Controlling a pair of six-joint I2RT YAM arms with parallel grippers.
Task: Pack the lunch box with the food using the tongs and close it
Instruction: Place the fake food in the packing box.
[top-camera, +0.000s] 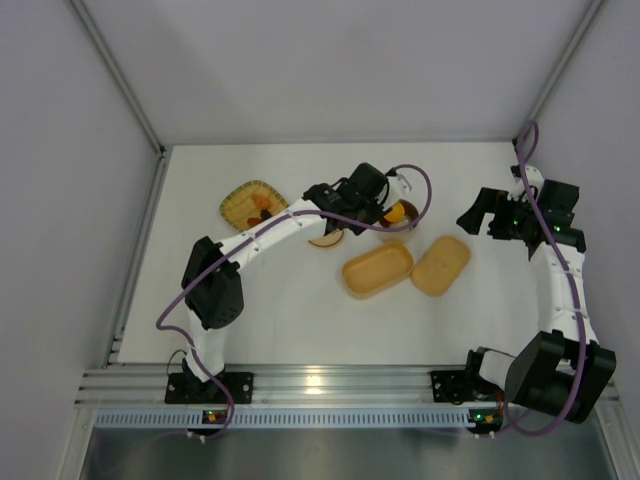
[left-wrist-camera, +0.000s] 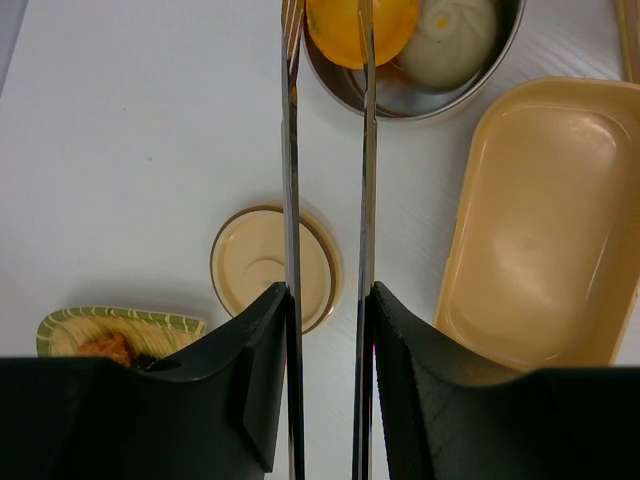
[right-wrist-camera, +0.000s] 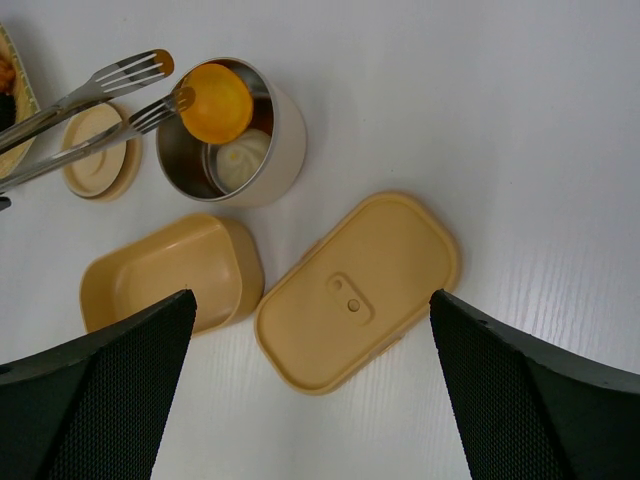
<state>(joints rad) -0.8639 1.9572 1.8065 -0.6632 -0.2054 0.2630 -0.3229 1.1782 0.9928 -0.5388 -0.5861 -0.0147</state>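
White table (top-camera: 300, 320), left fingers (left-wrist-camera: 250, 370) pinching tongs (left-wrist-camera: 291, 200) over steel bowl (left-wrist-camera: 400, 100), right fingers (right-wrist-camera: 110, 400) spread, round lid (left-wrist-camera: 255, 260) beside

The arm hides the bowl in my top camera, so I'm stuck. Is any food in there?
Observer: Yes, the right wrist view shows a white bun in the steel bowl, with a round orange piece at its mouth.
Operator: Do the tongs have the orange one?
Observer: One tip of the tongs touches it; a real pinch I cannot confirm.
Operator: Is the left gripper holding the tongs?
Observer: Yes, the left gripper has its fingers pressing both tong arms from outside.
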